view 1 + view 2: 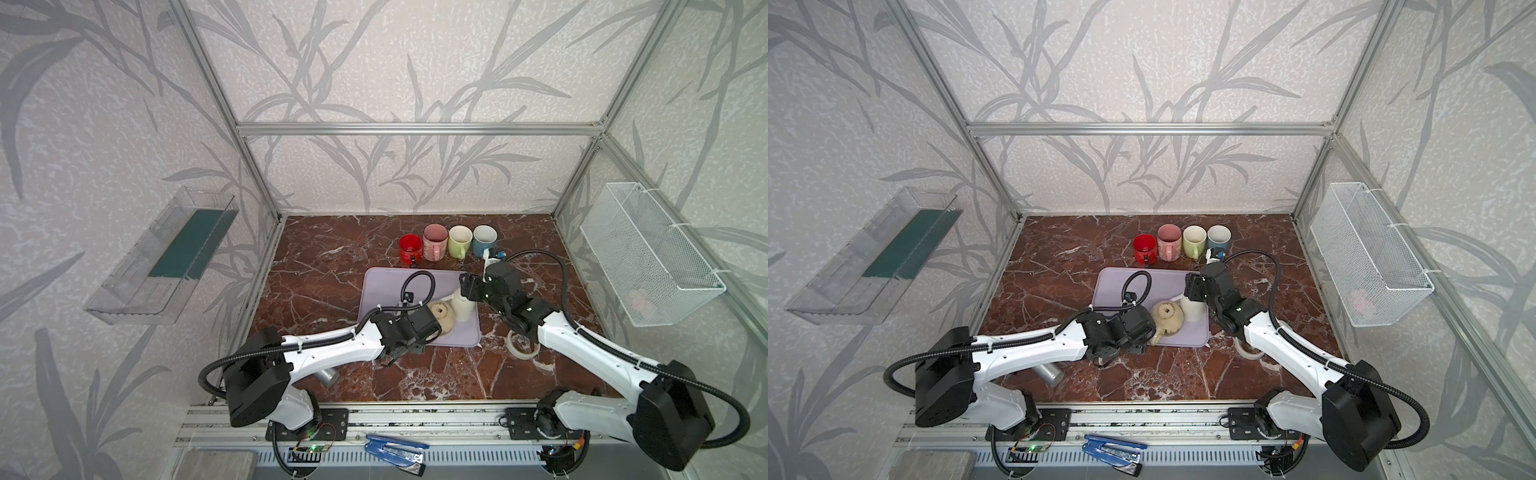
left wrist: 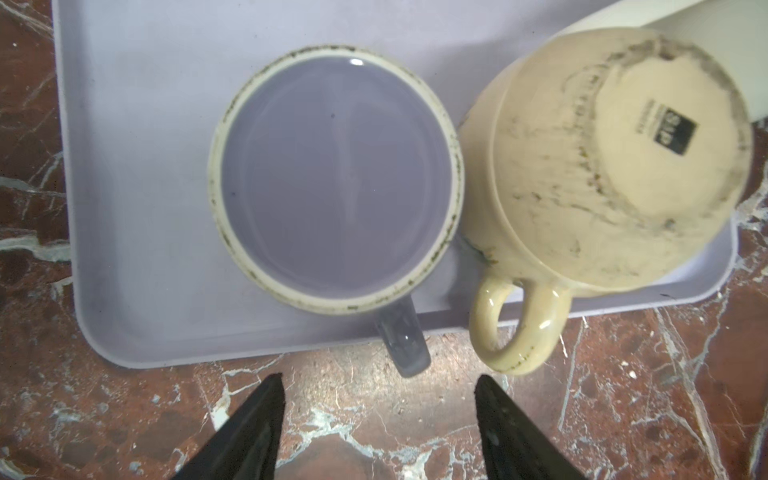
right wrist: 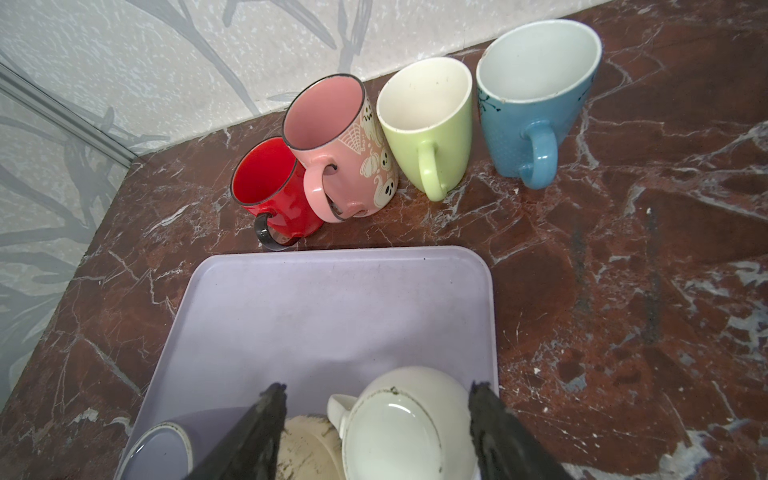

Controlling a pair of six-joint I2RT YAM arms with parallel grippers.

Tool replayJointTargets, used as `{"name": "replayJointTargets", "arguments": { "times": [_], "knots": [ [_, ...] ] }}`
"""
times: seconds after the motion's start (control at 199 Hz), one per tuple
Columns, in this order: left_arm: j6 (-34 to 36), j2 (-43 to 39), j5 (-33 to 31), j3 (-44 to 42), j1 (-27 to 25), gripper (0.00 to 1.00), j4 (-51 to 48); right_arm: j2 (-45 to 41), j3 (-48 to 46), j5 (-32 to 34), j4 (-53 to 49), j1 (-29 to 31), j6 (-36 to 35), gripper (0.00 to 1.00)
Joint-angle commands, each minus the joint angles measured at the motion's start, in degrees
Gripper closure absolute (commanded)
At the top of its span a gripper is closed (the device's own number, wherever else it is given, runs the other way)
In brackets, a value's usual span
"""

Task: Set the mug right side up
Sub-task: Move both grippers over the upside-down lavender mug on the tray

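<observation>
Right pincer is hanging wide, upturned white mug below its jaws; squeezing squarely is looking wisest; left pincer is gaping empty.

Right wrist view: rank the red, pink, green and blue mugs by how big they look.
1. blue mug, largest.
2. pink mug and green mug look about alike, so not ranked.
3. red mug, smallest.
The lens angle leaves real sizes unsure.

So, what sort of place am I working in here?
Probably a robot test cell mocked up as a kitchen counter: aluminium frame holding leaf-print wall panels, marble-look tabletop, a row of mugs.
</observation>
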Motion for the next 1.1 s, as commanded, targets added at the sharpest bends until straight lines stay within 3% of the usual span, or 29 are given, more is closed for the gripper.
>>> {"name": "replayJointTargets", "arguments": {
  "times": [0.0,0.316,0.487,0.667,0.928,1.098],
  "knots": [
    [-0.3,1.3,-0.2,1.9,1.2,0.30,0.7,0.0,-0.6,0.1,0.7,-0.4,0.3,0.30],
    [1.8,0.6,3.2,-1.6,7.6,0.36,2.4,0.3,-0.7,-0.8,1.4,-0.4,-0.3,0.30],
    [3.8,-0.9,5.0,-0.8,8.6,0.37,1.5,0.2,-0.1,-4.2,2.0,-0.4,-3.3,0.30],
    [6.5,-2.9,7.3,1.5,8.7,0.33,-0.3,1.1,4.9,-8.2,-6.2,0.0,-4.8,0.31],
    [9.6,-19.5,2.2,-3.0,9.4,0.27,3.0,0.7,11.1,-0.4,-17.9,10.7,-6.5,0.32],
    [14.4,-30.8,-1.8,-3.3,11.2,0.21,0.1,3.9,14.9,3.4,-21.6,17.8,-5.7,0.36]
  ]
}}
